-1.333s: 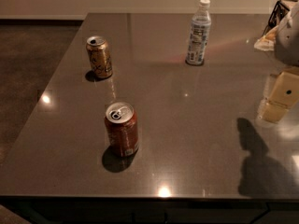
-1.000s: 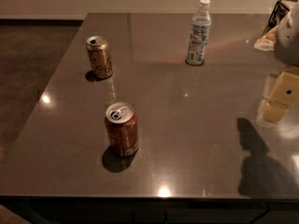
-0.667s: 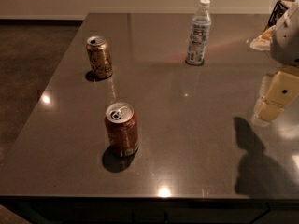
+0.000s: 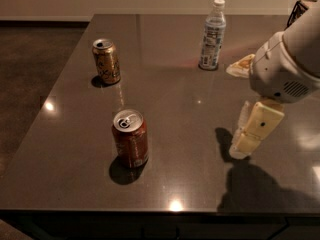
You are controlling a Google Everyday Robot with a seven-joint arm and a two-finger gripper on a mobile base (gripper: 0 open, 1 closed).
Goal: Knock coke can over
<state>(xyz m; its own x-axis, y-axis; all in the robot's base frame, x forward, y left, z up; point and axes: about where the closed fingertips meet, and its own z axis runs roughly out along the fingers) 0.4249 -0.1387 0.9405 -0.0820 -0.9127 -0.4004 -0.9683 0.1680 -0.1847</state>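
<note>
The coke can (image 4: 130, 138) is red with a silver top and pull tab. It stands upright on the dark table (image 4: 175, 84), near the front edge and left of centre. My gripper (image 4: 246, 145) hangs from the white arm at the right side, its cream fingers pointing down well above the table. It is well to the right of the coke can and apart from it, holding nothing that shows.
A gold-brown can (image 4: 106, 61) stands upright at the back left. A clear plastic bottle (image 4: 212, 34) with a white cap stands at the back centre. The table's left edge drops to the floor.
My arm and gripper have moved left, further over the table and toward the coke can. The cans and the bottle have not moved.
</note>
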